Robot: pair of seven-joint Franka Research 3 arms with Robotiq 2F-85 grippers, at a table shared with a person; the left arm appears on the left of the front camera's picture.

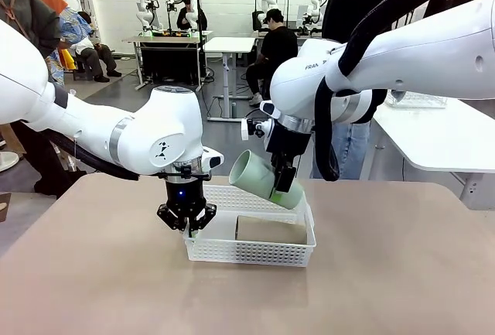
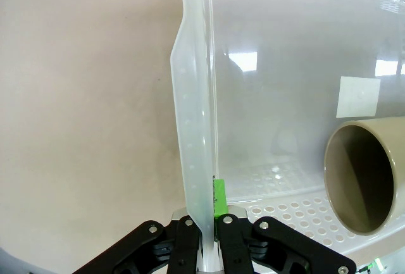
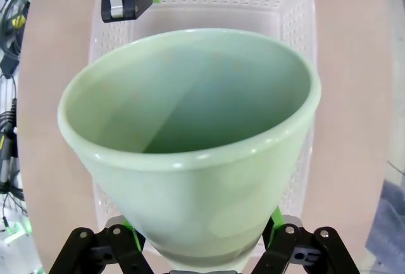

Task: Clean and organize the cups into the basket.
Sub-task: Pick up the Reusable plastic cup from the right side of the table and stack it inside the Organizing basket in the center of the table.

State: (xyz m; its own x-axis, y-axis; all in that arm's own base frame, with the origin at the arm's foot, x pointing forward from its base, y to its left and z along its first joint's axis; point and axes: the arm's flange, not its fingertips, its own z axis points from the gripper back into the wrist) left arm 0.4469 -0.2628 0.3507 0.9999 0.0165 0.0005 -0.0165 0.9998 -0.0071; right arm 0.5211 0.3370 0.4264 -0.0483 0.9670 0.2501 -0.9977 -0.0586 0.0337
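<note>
The white perforated basket (image 1: 251, 251) sits mid-table. My left gripper (image 1: 188, 230) is shut on its left end wall. In the left wrist view that wall (image 2: 193, 128) runs up between my left gripper's (image 2: 204, 223) fingers. A tan-brown cup (image 1: 271, 229) lies on its side in the basket, its open mouth (image 2: 364, 173) facing the left wrist camera. My right gripper (image 1: 285, 188) is shut on the base of the mint green cup (image 1: 259, 174), holding it tilted above the basket's right half with its mouth to the left. The right wrist view looks into this cup (image 3: 190, 128), held in the gripper (image 3: 202, 242) over the basket (image 3: 297, 8).
A person (image 1: 356, 10) stands at the far side behind my right arm. A white table (image 1: 433, 134) is at the far right. Bare brown tabletop (image 1: 116, 288) lies in front of and beside the basket. Cables (image 3: 9, 128) hang past the table edge.
</note>
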